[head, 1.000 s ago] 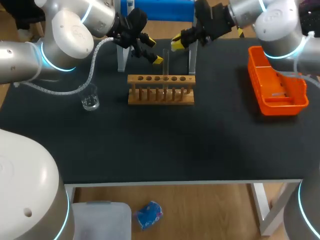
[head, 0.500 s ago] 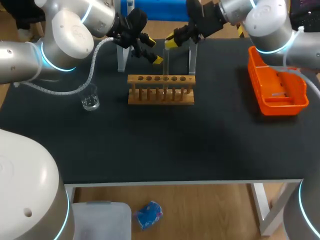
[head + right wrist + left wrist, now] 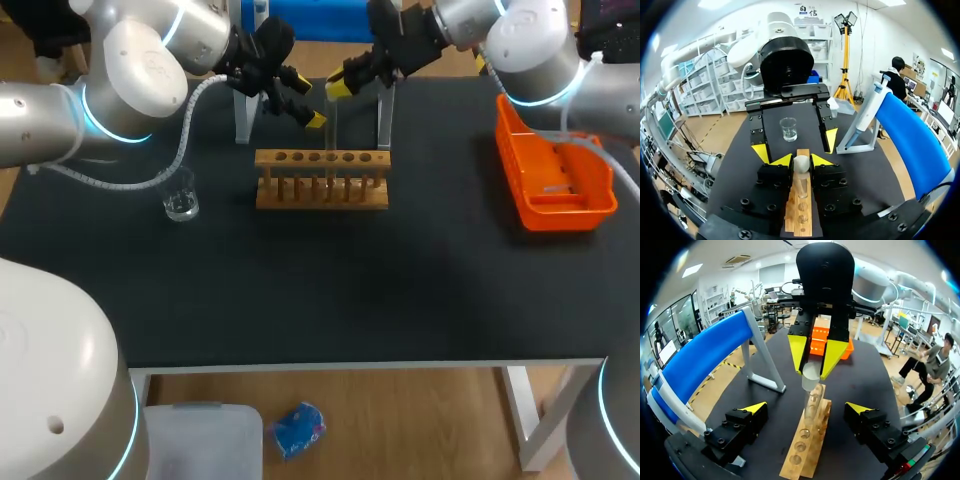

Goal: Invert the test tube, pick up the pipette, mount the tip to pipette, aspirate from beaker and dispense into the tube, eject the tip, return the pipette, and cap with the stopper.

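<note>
With the right gripper (image 3: 338,88) clamped on the stopper at the top of the tube (image 3: 801,163), upper centre, and the left gripper (image 3: 805,408) spread, we judge the glass light, slick and brittle: grip gently.

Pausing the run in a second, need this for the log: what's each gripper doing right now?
Left gripper: open, holding nothing.
Right gripper: closed on the stopper at the top of the test tube.

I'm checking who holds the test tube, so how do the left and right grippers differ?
The right gripper is shut on the stopper at the top of the test tube; the left gripper is open, holding nothing. The right's fingers sit close together, the left's wide apart. Both hover at the rack, facing each other.
</note>
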Controlling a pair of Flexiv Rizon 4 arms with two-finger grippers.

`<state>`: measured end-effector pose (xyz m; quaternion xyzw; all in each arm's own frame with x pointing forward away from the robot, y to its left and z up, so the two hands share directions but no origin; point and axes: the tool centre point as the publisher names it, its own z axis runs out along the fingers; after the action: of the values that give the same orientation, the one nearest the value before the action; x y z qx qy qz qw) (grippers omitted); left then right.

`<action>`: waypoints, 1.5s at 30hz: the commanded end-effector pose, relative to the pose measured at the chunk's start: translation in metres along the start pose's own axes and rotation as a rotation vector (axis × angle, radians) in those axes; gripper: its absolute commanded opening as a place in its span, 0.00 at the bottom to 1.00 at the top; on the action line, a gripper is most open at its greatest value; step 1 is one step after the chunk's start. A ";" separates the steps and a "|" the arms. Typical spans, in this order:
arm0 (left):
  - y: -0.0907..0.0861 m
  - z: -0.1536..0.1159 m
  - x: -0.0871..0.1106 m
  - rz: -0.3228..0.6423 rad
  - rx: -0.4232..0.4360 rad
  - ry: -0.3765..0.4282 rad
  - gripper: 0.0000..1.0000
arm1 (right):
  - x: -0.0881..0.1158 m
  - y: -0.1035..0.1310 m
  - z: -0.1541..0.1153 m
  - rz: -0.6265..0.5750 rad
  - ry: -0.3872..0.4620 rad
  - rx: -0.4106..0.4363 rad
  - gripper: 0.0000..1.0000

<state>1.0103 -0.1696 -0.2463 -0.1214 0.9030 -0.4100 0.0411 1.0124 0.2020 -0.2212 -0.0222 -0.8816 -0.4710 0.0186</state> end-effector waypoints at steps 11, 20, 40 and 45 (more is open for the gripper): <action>-0.001 -0.001 -0.001 -0.002 -0.005 0.005 1.00 | 0.003 0.003 0.001 -0.011 0.009 0.003 0.00; -0.001 -0.001 -0.001 -0.002 -0.005 0.005 1.00 | 0.006 -0.002 0.005 0.000 0.023 0.006 0.00; -0.001 -0.001 -0.001 -0.002 -0.005 0.005 1.00 | 0.010 -0.002 -0.004 0.001 0.019 0.004 0.00; -0.001 -0.001 -0.001 -0.002 -0.005 0.005 1.00 | 0.013 -0.003 -0.001 0.002 0.026 0.004 0.00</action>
<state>1.0103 -0.1696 -0.2463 -0.1214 0.9030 -0.4100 0.0411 1.0007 0.1998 -0.2215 -0.0166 -0.8821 -0.4698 0.0304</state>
